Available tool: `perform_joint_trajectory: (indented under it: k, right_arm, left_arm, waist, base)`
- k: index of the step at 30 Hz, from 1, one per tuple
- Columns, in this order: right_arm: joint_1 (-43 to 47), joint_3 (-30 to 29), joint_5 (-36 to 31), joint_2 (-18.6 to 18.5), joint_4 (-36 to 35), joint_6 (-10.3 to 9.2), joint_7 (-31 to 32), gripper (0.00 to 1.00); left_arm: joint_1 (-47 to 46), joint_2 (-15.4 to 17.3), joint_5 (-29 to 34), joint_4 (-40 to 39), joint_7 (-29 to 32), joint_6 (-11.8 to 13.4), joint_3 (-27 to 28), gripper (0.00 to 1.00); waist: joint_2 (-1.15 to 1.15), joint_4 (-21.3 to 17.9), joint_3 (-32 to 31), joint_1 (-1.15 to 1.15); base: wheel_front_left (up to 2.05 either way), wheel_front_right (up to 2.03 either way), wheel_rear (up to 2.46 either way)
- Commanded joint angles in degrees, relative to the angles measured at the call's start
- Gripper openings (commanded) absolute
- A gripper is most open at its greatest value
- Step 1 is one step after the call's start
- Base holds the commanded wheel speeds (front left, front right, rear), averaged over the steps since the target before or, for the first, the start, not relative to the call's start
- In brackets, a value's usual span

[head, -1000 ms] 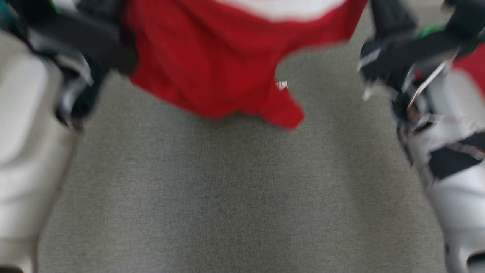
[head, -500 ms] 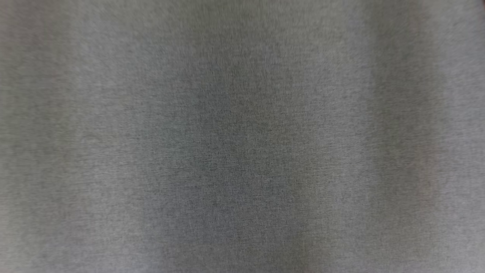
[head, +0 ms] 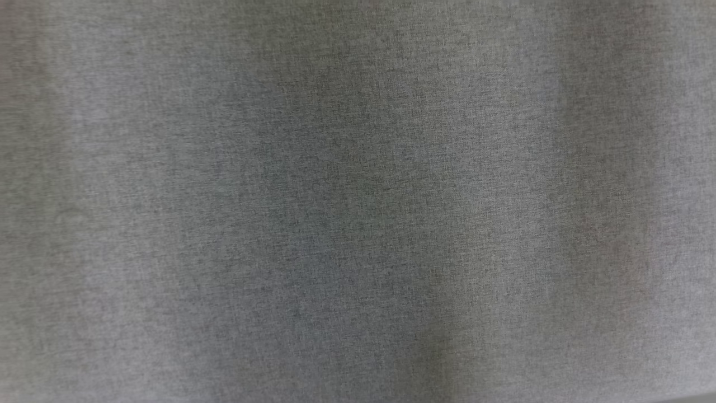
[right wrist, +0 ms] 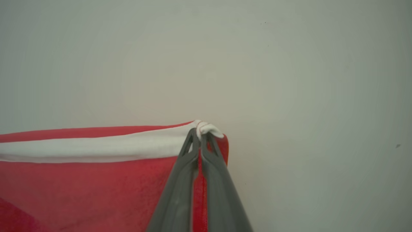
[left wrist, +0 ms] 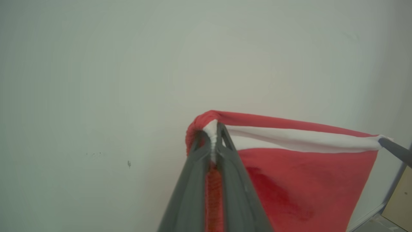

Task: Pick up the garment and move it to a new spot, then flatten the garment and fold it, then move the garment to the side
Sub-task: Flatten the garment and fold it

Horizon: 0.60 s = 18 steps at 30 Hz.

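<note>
**Right wrist view.** Nearest, the right gripper (right wrist: 200, 135) is clenched on a corner of the garment (right wrist: 96, 193). The white band (right wrist: 96, 148) is gathered at the fingertips, and red cloth is pinched down the length of the fingers. From that corner the top edge runs taut to this view's left edge: a thin red fold, the white band under it, then the red body hanging below. Behind stands a pale wall (right wrist: 289, 64).

**Left wrist view.** Nearest, the left gripper (left wrist: 212, 135) is likewise clenched on the opposite corner, with white and red cloth bunched between its fingers. This view adds the garment's full width. The top edge runs right to the far corner, where a dark finger (left wrist: 396, 149) of the right gripper meets the white band. A darker crease marks the red body near the left gripper. Beyond are the same wall and, at the lower right, a beige panel (left wrist: 399, 206).

**Head view.** A grey woven surface (head: 358, 201) crossed by soft darker bands.

**Finding.** The garment hangs spread between the two grippers, before the wall. Whether its lower edge touches anything cannot be told.
</note>
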Motion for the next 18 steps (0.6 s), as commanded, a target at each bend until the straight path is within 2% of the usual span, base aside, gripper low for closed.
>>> perform_joint_trajectory:
  k: [1, 11, 15, 18]
  right_arm:
    - [-0.7, 0.3, 0.3, -0.1, 0.7, 0.13, -0.7, 0.00]
    - [-0.3, 3.6, 2.5, 0.0, 4.2, 0.14, -4.0, 0.00]
    - [3.3, 6.2, 4.2, -0.3, 2.9, 0.14, -5.7, 0.00]
    - [8.3, 9.1, 6.7, -0.5, 0.3, 0.14, -6.7, 0.00]
  left_arm:
    - [-1.1, 0.2, -1.0, 0.4, -0.6, 0.1, -0.6, 0.00]
    - [-1.2, 1.0, -4.7, 1.6, -3.9, 0.1, -6.3, 0.00]
    - [2.5, 1.6, -7.3, -0.5, -5.9, 0.1, -8.3, 0.00]
    - [7.4, 3.3, -9.4, -3.5, -7.6, 0.1, -9.4, 0.00]
  waist:
    - [-0.01, -0.6, 0.9, -0.01]
    - [-0.01, -1.2, 0.7, -0.01]
    - [-0.01, -1.0, -1.3, -0.01]
    - [-0.01, -1.1, -3.5, -0.01]
  base:
    - [0.00, 0.00, 0.00]
    - [0.00, 0.00, 0.00]
    - [0.00, 0.00, 0.00]
    - [0.00, 0.00, 0.00]
